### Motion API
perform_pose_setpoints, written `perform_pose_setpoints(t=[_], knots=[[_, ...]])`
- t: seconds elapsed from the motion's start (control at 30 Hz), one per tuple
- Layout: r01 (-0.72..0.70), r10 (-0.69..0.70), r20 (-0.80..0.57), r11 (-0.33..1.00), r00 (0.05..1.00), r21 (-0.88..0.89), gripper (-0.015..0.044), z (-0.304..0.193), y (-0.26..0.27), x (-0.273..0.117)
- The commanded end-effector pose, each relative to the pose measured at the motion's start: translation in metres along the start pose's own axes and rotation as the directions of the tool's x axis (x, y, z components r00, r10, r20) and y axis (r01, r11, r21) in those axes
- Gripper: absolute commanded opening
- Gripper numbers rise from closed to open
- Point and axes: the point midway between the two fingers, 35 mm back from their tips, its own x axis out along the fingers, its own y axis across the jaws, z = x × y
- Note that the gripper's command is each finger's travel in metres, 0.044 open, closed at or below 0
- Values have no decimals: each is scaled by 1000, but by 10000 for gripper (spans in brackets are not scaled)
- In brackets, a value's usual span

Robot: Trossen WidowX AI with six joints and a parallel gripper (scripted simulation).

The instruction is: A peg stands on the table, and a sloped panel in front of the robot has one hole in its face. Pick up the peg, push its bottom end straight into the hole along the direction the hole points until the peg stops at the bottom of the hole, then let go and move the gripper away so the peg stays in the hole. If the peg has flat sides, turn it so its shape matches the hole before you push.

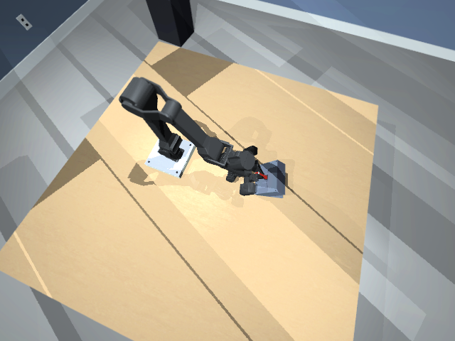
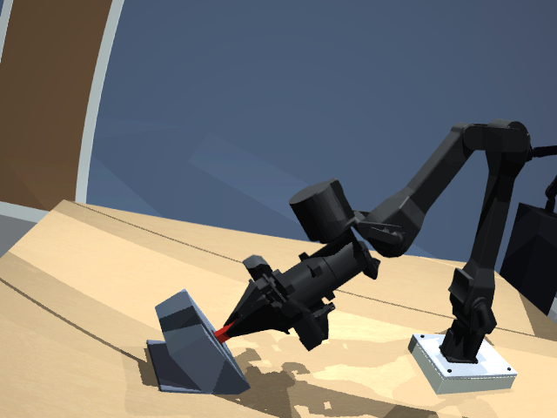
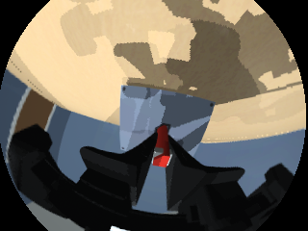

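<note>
A red peg (image 1: 261,175) (image 2: 222,333) (image 3: 162,140) is held between the fingertips, tilted, with its far end at the face of the blue-grey sloped panel (image 1: 270,189) (image 2: 186,348) (image 3: 140,108). In the exterior view a short red length shows between fingertips and panel. In the wrist view the far end meets a dark spot, the hole, in the panel face; the peg appears to be partly in it. My gripper (image 2: 229,329) (image 3: 161,137) is shut on the peg, close in front of the panel. The hole's depth and the peg's inserted end are hidden.
The arm's white base plate (image 1: 161,163) (image 2: 476,371) stands on the wooden table (image 1: 257,256) (image 2: 112,287) behind the gripper. A dark pillar (image 1: 170,22) (image 2: 526,256) stands beyond the table edge on the base's side.
</note>
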Motion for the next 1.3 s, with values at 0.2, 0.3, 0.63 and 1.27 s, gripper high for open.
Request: perform_pose_setpoints(t=[0.2,0.3,0.63,1.27], knots=[[0,0,0,1000,1000,0,0,0,0,0],[0,0,0,1000,1000,0,79,0,0,0],[0,0,0,1000,1000,0,341,0,0,0],[-2,2,1,1000,1000,2,440,-3,1,-17]])
